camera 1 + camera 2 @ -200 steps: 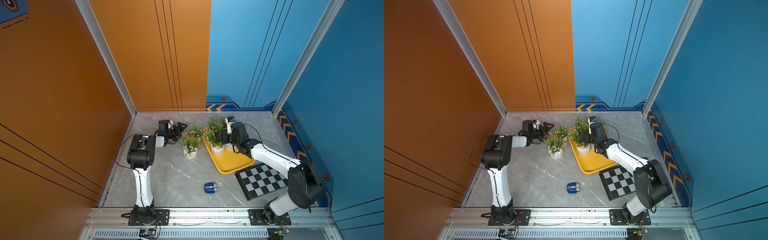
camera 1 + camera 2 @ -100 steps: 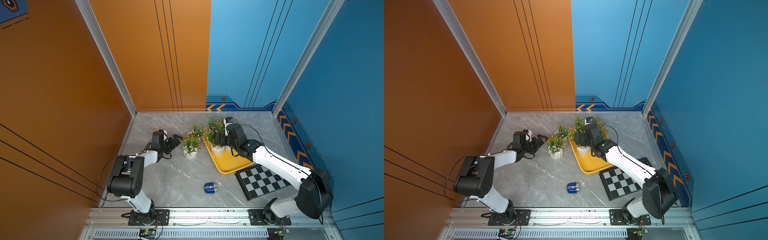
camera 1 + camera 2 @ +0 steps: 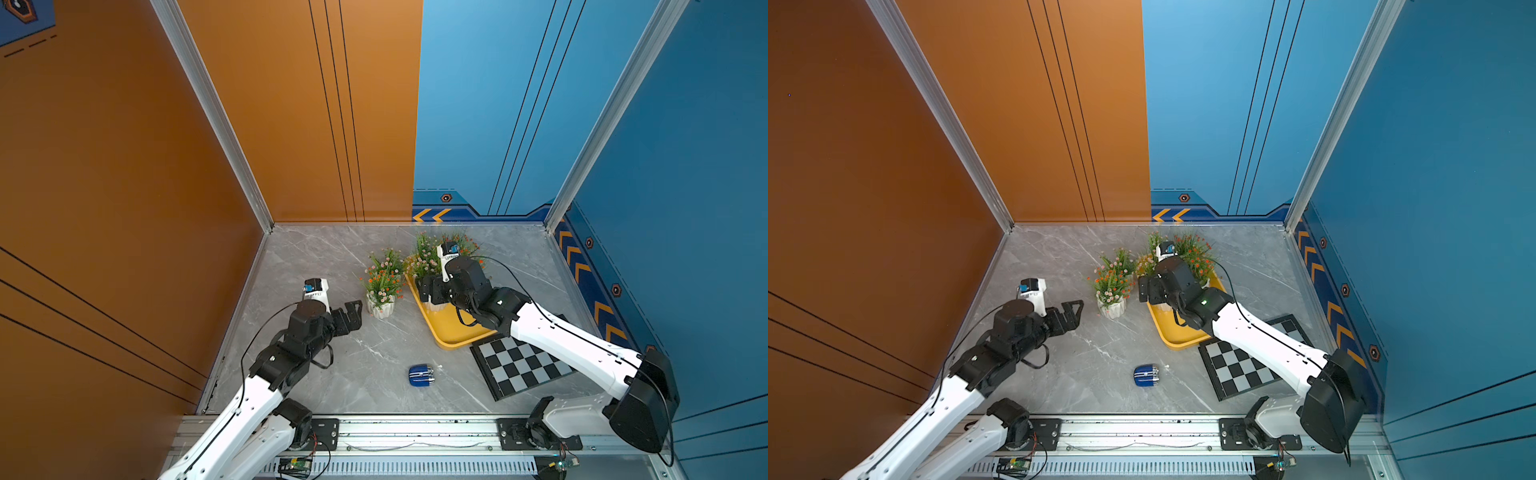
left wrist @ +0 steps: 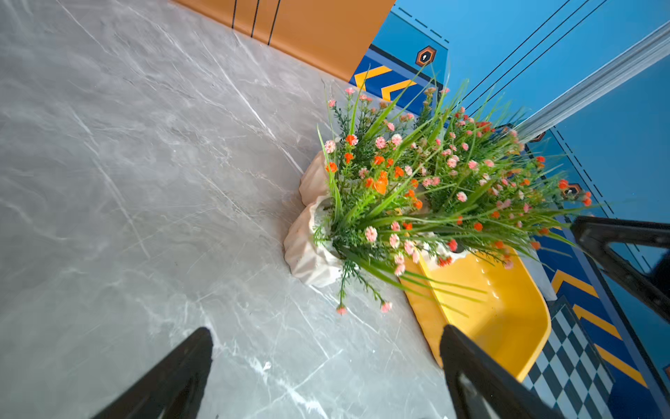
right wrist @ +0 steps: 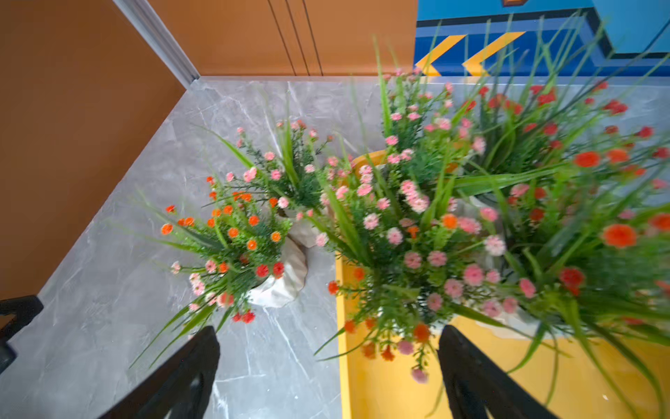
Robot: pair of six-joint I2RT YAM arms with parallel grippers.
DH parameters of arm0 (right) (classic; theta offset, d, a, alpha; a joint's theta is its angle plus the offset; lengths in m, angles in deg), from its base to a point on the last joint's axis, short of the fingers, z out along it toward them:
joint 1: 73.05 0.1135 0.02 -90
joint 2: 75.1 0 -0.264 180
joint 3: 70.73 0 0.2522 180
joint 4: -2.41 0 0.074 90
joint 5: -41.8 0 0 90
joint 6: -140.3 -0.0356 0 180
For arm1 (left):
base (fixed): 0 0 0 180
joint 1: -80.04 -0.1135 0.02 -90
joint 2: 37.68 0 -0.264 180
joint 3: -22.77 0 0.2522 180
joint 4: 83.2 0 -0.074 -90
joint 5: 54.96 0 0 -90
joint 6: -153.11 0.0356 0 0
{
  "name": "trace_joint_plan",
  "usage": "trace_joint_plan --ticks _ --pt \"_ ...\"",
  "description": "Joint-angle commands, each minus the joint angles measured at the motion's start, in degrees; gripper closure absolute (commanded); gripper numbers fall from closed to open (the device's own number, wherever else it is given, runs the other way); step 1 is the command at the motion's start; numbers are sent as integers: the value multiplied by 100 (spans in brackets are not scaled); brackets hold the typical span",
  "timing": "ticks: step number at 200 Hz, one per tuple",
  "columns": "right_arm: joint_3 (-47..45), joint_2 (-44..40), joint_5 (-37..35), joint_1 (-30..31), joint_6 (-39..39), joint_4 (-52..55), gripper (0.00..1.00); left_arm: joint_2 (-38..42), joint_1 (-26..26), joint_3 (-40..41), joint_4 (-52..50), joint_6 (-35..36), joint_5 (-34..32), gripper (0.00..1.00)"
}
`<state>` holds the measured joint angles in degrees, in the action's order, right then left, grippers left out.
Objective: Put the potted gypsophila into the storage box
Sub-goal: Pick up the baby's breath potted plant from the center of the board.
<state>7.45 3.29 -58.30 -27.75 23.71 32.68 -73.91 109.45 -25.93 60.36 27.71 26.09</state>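
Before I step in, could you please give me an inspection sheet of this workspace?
Surface: grey marbled table; no spills seen.
Job's things: yellow tray holds at least two potted plants; two more pots stand on the table beside it.
Clutter: blue object lies near the front; checkered board sits beside the tray.
Grippers: left gripper open, empty, facing the pots on the table; right gripper open over the tray's plants, nothing clearly held.
Cables: left cable and right cable loop along the arms; no snag seen.
Surroundings: orange walls, blue walls, metal rail in front.
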Motion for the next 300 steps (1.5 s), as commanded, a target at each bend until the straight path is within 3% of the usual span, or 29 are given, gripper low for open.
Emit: trace_joint_plan --ticks 1,57,96,142,202,253,281,300 --pt "60 145 101 253 -399 204 6 409 434 49 -1259 44 -851 2" --pt "-91 659 -227 1098 -737 -107 10 -234 1206 -107 -1225 -113 -1487 2" --pt "-232 950 -115 1093 -1196 -78 16 -1011 1509 -467 -972 299 -981 2" --pt "-254 1325 -15 786 -1426 -427 25 -1614 1732 -1048 -796 982 -1250 2" --pt "618 2343 445 494 -1191 -554 32 -1002 1709 -736 -563 1105 -1643 2" --pt "988 2744 504 432 -1111 -628 36 -182 1546 -20 -566 538 -1975 2" --pt "1263 3063 495 391 -1087 -553 43 35 1528 45 -664 508 -2008 2" --pt "1573 3283 357 390 -1039 -165 54 86 1517 38 -751 495 -2045 2"
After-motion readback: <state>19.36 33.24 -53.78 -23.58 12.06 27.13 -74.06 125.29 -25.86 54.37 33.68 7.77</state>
